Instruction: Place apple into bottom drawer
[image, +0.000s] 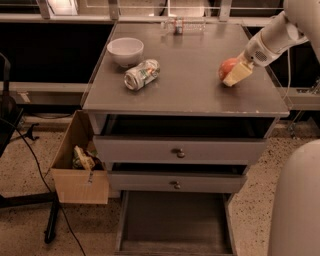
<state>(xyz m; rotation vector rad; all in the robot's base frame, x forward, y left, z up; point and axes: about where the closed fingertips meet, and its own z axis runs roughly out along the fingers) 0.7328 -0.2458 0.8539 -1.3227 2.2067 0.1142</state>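
Grey metal cabinet with a flat top surface (190, 97) filled the middle of the view. White rounded robot body (297, 200) stood at lower right, beside the cabinet.

Bottom drawer (172, 222) was pulled out towards the camera; its dark floor and low side walls showed. The two upper drawers, top drawer (150, 149) and middle drawer (145, 181), each had a round knob and sat slightly ajar, with a dark gap above each front.

Open cardboard box (75, 185) was on the speckled floor, against the cabinet's left side, with some crumpled items inside, too small to name.

White arm (272, 37) came in from upper right and sloped down to the surface's right side.

White bowl (125, 51) was upright near the back left corner. Crushed silver can (142, 74) lay on its side just in front of the bowl, apart from it.

Hand (235, 74) was low over the right part of the surface, its pale yellowish end against the apple's near right side. Whether it had closed on the fruit: could not tell.

Apple (226, 66), red-orange, was on the right of the surface, well apart from can and bowl, not in any drawer.
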